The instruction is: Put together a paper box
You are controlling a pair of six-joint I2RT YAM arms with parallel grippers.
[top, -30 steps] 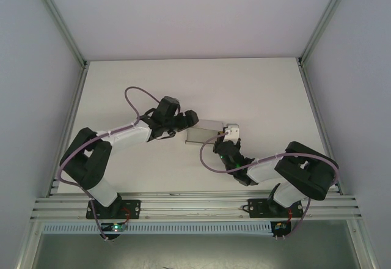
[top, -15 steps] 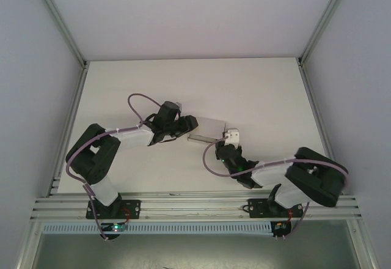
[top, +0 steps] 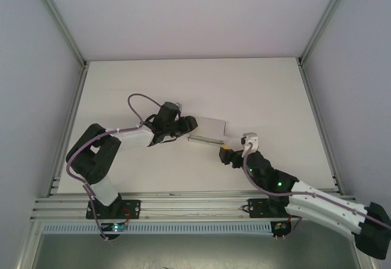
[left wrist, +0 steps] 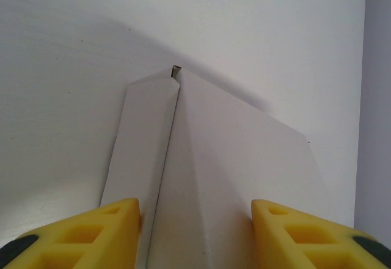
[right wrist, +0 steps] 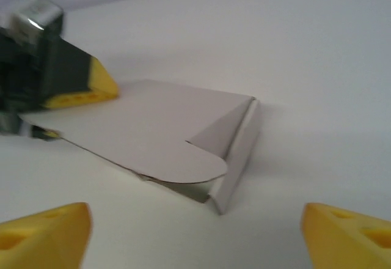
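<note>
White thin card, the paper box (top: 208,126) lies half folded and nearly flat near the middle of the table (top: 263,92), its long axis from 9 to 3 o'clock. The left gripper (top: 189,129) is nearer. Its half-spread jaws straddle the 9 o'clock end, but whether they really pinch I cannot tell. The right gripper (top: 237,145), wide open and empty, stands apart, with the box at its 10 o'clock.
</note>
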